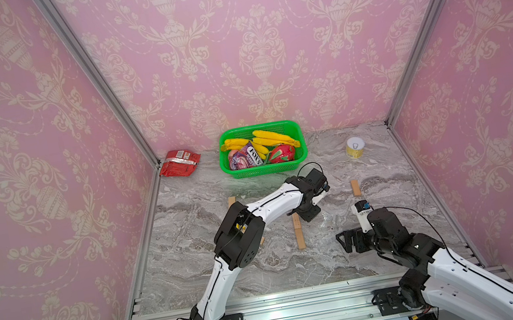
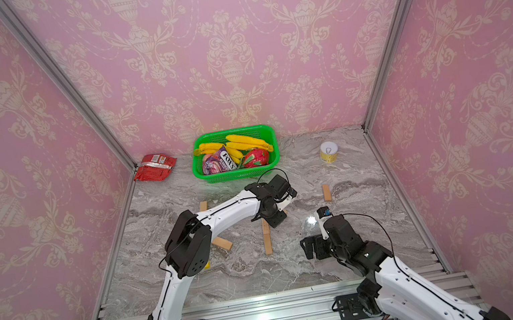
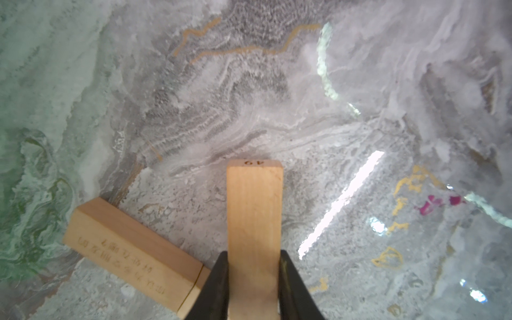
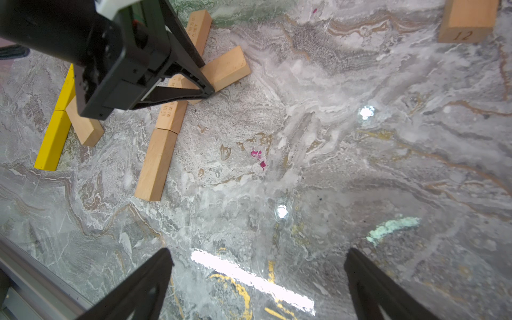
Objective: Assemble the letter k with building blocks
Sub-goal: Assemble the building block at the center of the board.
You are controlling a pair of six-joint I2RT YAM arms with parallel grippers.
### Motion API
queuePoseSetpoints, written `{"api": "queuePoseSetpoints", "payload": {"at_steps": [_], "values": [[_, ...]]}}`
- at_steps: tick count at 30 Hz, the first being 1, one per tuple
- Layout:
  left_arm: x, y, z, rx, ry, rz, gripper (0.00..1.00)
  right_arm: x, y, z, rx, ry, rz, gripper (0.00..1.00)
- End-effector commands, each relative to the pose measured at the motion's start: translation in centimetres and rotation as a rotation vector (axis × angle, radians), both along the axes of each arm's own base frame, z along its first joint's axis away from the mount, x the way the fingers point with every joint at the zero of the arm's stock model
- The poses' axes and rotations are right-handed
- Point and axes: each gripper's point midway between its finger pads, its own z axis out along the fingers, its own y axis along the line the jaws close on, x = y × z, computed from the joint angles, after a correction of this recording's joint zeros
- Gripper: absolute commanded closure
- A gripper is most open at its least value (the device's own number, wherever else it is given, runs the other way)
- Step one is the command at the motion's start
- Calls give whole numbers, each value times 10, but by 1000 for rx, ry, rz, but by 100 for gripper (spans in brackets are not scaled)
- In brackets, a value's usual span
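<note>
In both top views the left arm (image 1: 242, 230) covers most of the yellow-and-wood figure (image 2: 217, 242). Only the far wood block (image 1: 231, 201), part of a slanted wood block (image 2: 225, 244) and a yellow sliver (image 2: 207, 265) show. The grip of the left gripper (image 3: 253, 288) is hidden under its wrist there. In the left wrist view the held block (image 3: 254, 216) runs off the picture's edge (so do the fingers). Print on the neighbouring stem block (image 3: 133, 255) is too blurred to read. The lone block (image 4: 468, 22) near the right edge of the table (image 1: 266, 272) is cut off in the right wrist view.

A green basket (image 1: 263, 169) of bananas (image 1: 274, 136), red packet (image 1: 179, 163) and can (image 1: 355, 147) rest on marble (image 1: 188, 221).
</note>
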Motion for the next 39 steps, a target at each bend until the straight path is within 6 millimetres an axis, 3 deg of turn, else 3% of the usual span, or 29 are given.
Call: {"api": "queuePoseSetpoints", "payload": {"at_steps": [1,23,34,39], "values": [[2,7,16,7,-30,-14,71,1,0,1,18,0,-11,0],[6,10,11,-3,-7,11,69,1,1,2,20,-1,-9,0],[6,10,8,1,0,12,60,1,0,1,19,1,-10,0],[7,7,17,-21,-7,17,59,1,1,2,20,0,-9,0]]}}
